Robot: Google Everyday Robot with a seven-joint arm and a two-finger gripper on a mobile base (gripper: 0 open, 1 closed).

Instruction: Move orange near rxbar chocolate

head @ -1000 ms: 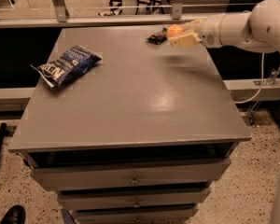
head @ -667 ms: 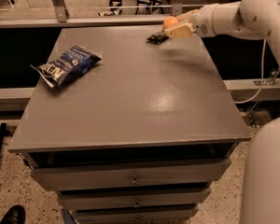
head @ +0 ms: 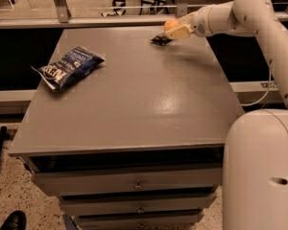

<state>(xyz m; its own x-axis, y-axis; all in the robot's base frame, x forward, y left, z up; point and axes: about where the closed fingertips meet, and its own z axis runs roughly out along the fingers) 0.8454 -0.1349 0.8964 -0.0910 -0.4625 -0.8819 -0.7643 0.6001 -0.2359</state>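
Observation:
The orange (head: pixel 170 23) is held in my gripper (head: pixel 174 28) at the far right part of the grey table (head: pixel 134 99), just above the surface. The rxbar chocolate (head: pixel 160 40), a small flat dark wrapper, lies on the table right below and to the left of the gripper, partly covered by the fingers. My white arm (head: pixel 249 13) reaches in from the right side.
A crinkled blue chip bag (head: pixel 69 67) lies on the left part of the table. A metal rail (head: pixel 86 20) runs behind the table's far edge. Drawers (head: pixel 137 183) sit below the table's front. The robot's white arm is at the right front.
The arm has drawn back toward the far edge with the orange, moving the gripper left, closer to the dark bar.

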